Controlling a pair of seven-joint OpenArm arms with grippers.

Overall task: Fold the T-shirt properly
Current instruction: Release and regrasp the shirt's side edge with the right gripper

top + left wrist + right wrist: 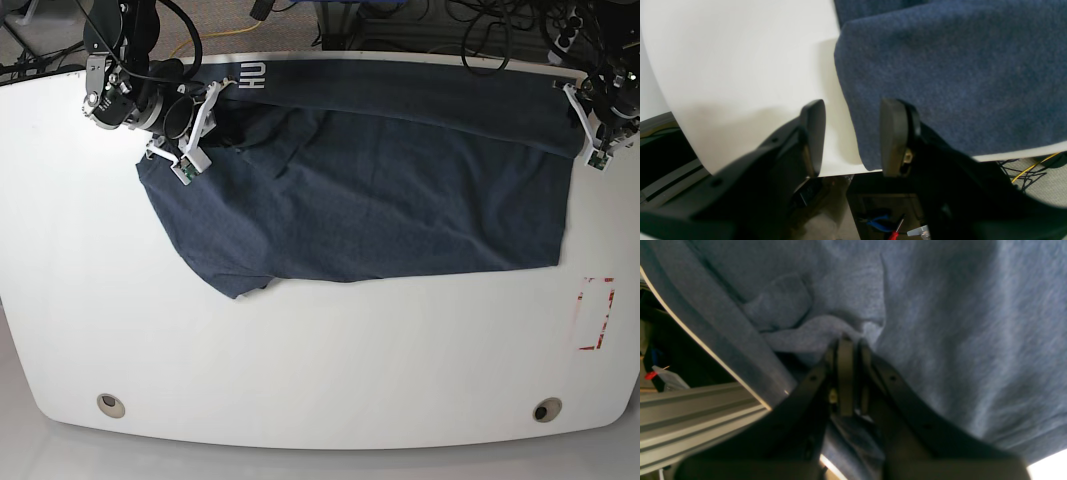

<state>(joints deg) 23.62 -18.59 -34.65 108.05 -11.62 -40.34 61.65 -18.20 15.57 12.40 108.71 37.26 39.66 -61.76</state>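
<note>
1. Your right gripper (849, 340) has its jaws pinched shut on a bunched fold of the T-shirt (380, 190), near its lettered end.
2. Your left gripper (851, 133) stands partly open, holding nothing, one pad over the shirt's opposite edge, the other over bare table (300, 380).
3. The shirt lies spread along the table's far side. It looks soft, light and limp; expect sagging, so take it at edges or corners.
4. Red tape marks (597, 312) lie beside the shirt's left-gripper end; nothing blocks you.
</note>
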